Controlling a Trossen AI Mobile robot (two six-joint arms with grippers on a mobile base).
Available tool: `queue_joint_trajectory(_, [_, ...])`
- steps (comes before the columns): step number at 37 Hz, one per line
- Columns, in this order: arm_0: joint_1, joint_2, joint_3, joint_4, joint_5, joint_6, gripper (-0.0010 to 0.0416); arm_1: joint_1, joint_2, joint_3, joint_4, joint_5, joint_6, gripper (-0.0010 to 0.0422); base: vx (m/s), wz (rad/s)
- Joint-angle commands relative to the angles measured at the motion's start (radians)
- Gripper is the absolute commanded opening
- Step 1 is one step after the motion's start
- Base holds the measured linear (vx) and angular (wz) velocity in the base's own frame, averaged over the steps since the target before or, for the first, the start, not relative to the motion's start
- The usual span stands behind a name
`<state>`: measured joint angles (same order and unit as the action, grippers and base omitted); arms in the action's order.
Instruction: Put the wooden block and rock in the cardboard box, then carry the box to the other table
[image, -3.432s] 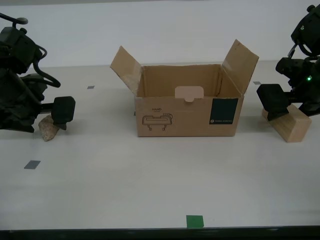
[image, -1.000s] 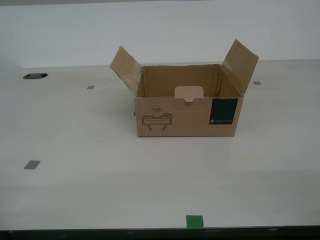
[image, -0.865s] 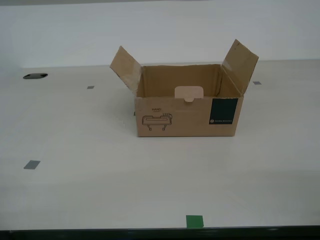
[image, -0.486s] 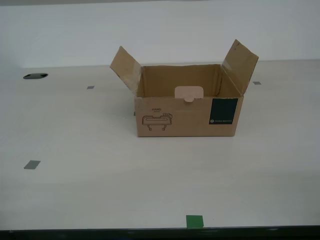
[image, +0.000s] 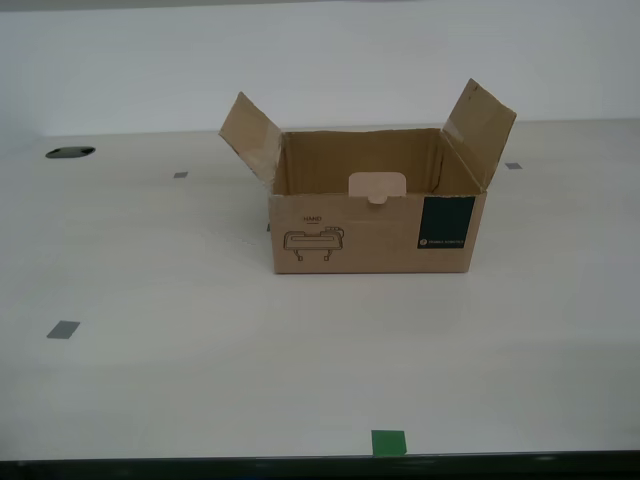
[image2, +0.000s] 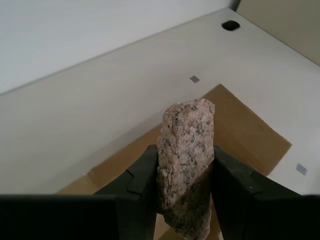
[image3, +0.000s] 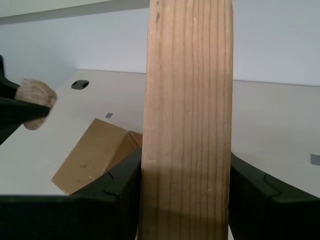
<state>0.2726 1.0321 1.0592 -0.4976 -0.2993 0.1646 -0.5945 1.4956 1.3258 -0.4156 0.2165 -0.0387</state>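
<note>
In your exterior view, the brown corrugated cardboard box sits on the smooth cream table near the middle of the picture, its top open and two side flaps angled up and outward. Its front carries a black line drawing, a dark teal label patch and a pale tab cut-out at the upper edge. Neither arm shows in this view. Small grey tape squares dot the tabletop, a green tape square lies near the table's front edge, and a dark round hole sits far back toward the exterior view's left.

Look along the second wrist view and you see my second gripper clamped on the small rough, speckled pinkish-beige rock, a black finger pressed against each side of it. The stone stands on end between them, above an open brown flap of the box.

In the first wrist view, my first gripper grips the pale light-tan rectangular wooden block, its fingers touching the two long faces. The block stands upright, its grain running lengthwise. Behind it you can make out a box flap on the cream table, and the rock in the other gripper's dark fingers off to one side.
</note>
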Motion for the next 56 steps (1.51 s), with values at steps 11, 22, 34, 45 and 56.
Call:
queue_joint_trajectory(11, [0.018, 0.017, -0.188, 0.231, -0.026, 0.073, -0.0001, -0.03, 0.116, -0.003, 0.069, 0.045, 0.021, 0.0, 0.0, 0.0])
queue_joint_trajectory(22, [0.046, 0.076, -0.266, 0.322, -0.029, 0.074, -0.0001, -0.039, 0.134, -0.016, 0.128, 0.045, 0.085, -0.0001, 0.0, 0.0])
queue_joint_trajectory(34, [0.111, 0.109, -0.307, 0.426, -0.031, 0.075, -0.0001, -0.047, 0.127, -0.115, 0.245, 0.046, 0.104, -0.0001, 0.0, 0.0])
queue_joint_trajectory(45, [0.125, 0.163, -0.314, 0.521, -0.03, 0.071, -0.0001, -0.048, 0.124, -0.221, 0.407, 0.071, 0.081, 0.0, 0.0, 0.0])
queue_joint_trajectory(56, [0.149, 0.221, -0.318, 0.543, -0.034, 0.076, 0.0, -0.048, 0.123, -0.237, 0.448, 0.082, 0.053, 0.0, 0.0, 0.0])
